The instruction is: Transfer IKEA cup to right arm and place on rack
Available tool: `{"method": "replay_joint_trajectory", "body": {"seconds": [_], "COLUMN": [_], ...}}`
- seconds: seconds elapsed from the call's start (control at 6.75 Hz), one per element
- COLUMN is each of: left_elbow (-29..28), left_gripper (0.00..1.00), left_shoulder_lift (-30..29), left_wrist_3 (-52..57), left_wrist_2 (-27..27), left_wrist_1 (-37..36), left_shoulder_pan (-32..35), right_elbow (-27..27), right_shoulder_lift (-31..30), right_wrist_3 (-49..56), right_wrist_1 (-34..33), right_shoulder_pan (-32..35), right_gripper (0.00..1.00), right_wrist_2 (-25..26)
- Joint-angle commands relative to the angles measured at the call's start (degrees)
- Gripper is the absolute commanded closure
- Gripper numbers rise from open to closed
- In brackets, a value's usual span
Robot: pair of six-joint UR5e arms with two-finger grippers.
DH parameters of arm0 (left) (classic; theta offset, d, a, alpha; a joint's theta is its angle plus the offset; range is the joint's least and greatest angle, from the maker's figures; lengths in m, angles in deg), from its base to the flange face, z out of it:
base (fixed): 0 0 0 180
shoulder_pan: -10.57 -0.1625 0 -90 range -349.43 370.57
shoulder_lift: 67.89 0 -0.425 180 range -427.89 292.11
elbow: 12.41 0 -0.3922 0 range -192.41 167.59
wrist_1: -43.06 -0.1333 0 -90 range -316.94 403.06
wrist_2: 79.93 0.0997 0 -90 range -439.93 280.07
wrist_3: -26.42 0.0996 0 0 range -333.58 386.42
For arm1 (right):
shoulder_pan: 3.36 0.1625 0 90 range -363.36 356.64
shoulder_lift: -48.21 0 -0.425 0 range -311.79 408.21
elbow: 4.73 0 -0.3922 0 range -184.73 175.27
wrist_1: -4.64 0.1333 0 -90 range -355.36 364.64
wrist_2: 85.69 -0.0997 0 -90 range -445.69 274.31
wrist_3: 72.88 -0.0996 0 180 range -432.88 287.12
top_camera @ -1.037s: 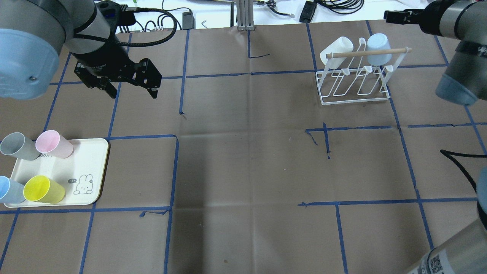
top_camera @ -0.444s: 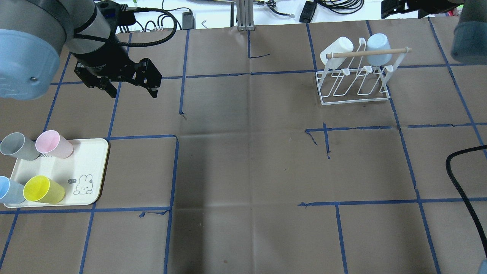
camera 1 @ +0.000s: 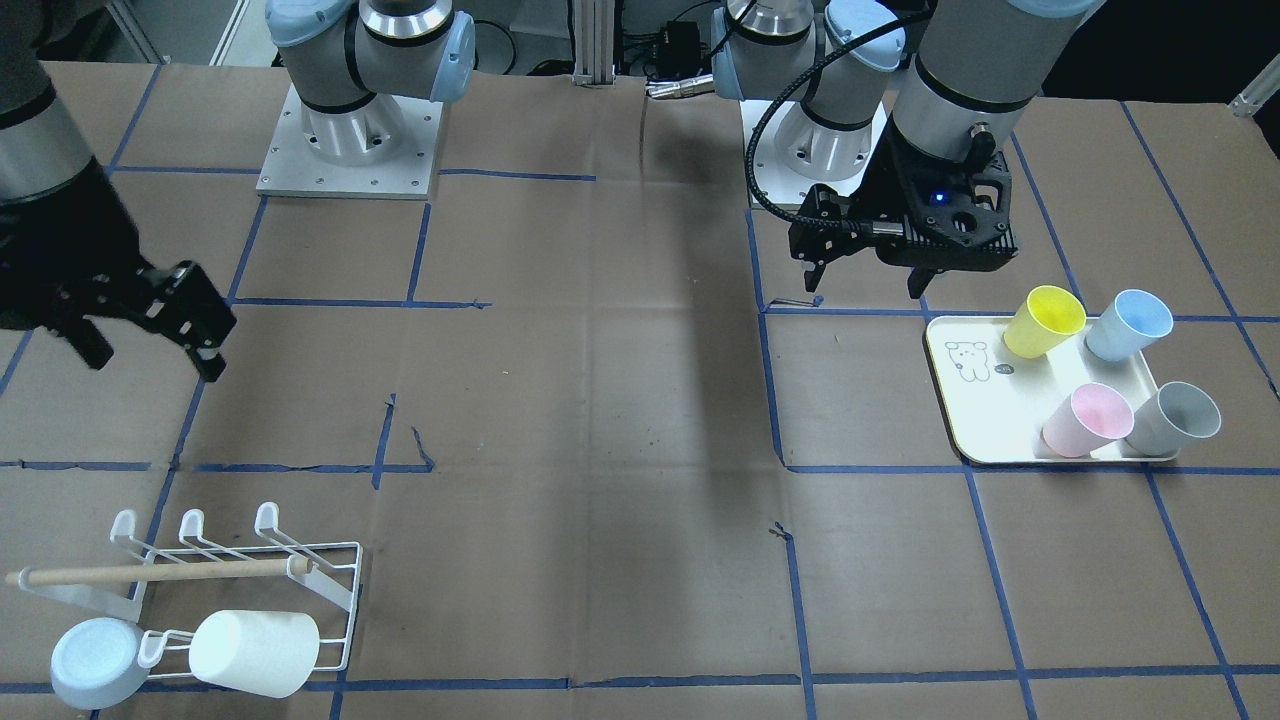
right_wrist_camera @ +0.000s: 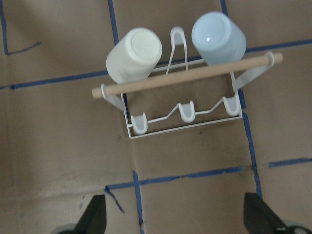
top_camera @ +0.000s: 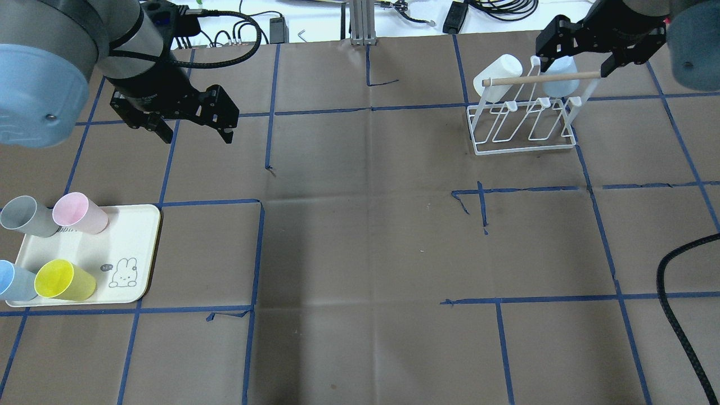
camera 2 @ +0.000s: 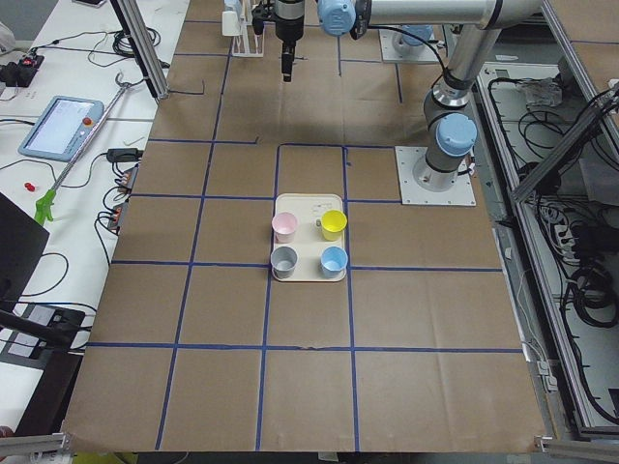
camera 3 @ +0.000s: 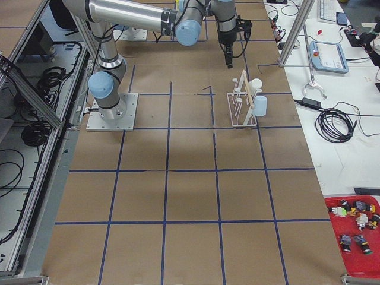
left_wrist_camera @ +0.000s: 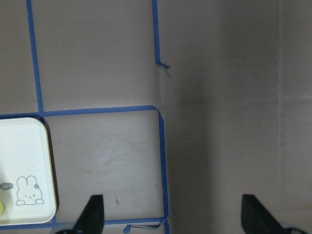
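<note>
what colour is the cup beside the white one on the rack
Pale blue cup, upside down on a prong; clearest in the right wrist view.

Cream rounded-corner tray [top_camera: 135,230] with a little bunny doodle [top_camera: 124,274] sits on the brown paper table cover [top_camera: 360,253], which is gridded with blue tape lines [top_camera: 259,253]. A black braided cable [top_camera: 662,264] snakes in at one edge. A red bin [camera 3: 332,237] of small parts sits on the side bench.

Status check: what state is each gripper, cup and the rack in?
left gripper, open, empty.
right gripper, open, empty.
rack, upright, four prongs free.
white cup, inverted on rack.
pale-blue rack cup, inverted on rack.
yellow cup, upright on tray.
pink cup, upright.
grey cup, upright.
blue tray cup, upright.
</note>
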Motion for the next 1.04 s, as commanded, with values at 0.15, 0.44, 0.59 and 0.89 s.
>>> {"method": "replay_joint_trajectory", "body": {"seconds": [0.15,0.44,0.59,0.89], "left_elbow": [0.00,0.00,0.00,0.00], "left_gripper": [0.00,0.00,0.00,0.00], "left_shoulder_lift": [0.02,0.02,0.02,0.02], "left_wrist_3": [0.00,0.09,0.09,0.00], "left_wrist_2": [0.00,0.00,0.00,0.00], "left_wrist_1": [-0.01,-0.01,-0.01,-0.01], "left_shoulder_pan": [-0.21,-0.21,-0.21,-0.21], "right_elbow": [0.50,2.17,2.53,2.97], "right_shoulder_lift": [-5.25,-5.17,-5.52,-5.34], "right_wrist_3": [-1.99,-2.60,-2.77,-2.86], "right_wrist_1": [17.81,16.71,15.84,12.87], "right_shoulder_pan": [5.68,6.73,7.78,10.16], "right_gripper": [0.00,0.00,0.00,0.00], "right_wrist_2": [0.78,-2.54,-2.91,-1.96]}}
